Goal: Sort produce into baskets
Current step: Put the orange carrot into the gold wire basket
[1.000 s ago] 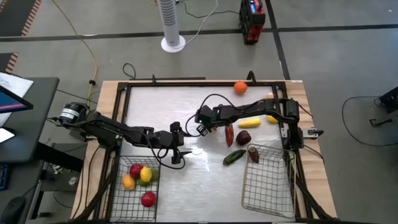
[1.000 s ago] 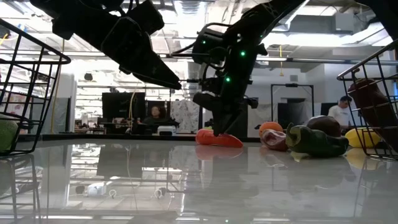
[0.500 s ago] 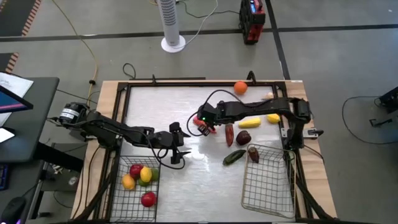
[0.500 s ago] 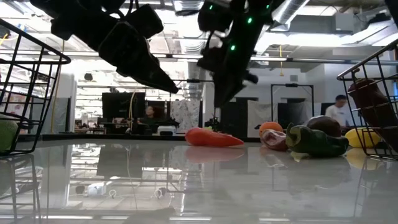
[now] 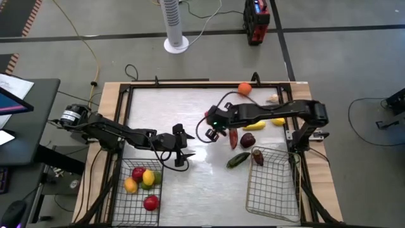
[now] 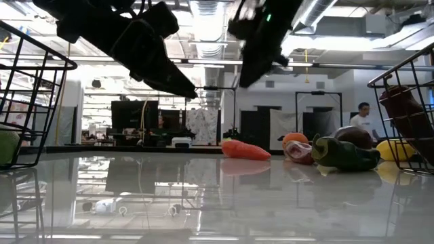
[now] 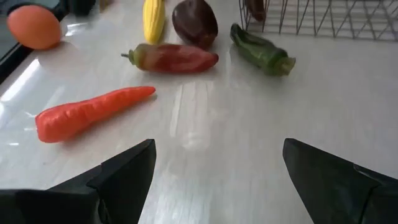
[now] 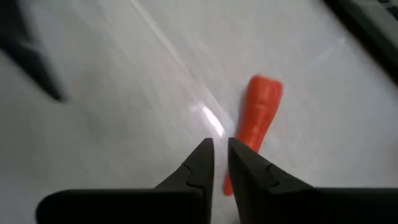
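Bare counter (image 5: 209,183) lies open between the two baskets. Ahead of the left end effector (image 5: 184,147) (fingers spread), the carrot (image 7: 87,112) lies alone with room around it. Beyond it the red pepper (image 7: 171,58), plum (image 7: 194,22), corn (image 7: 153,18) and green pepper (image 7: 261,51) crowd beside the right basket (image 5: 273,183).

Both arms are black, built of slim jointed links. The left arm (image 5: 120,134) ends in a tool (image 7: 214,171) with two broad, wedge-shaped matte fingers. The right arm (image 5: 272,114) trails a looping black cable, and its tool (image 8: 219,163) has narrow tapered fingers; a small green light, probably an indicator, glows near its wrist.
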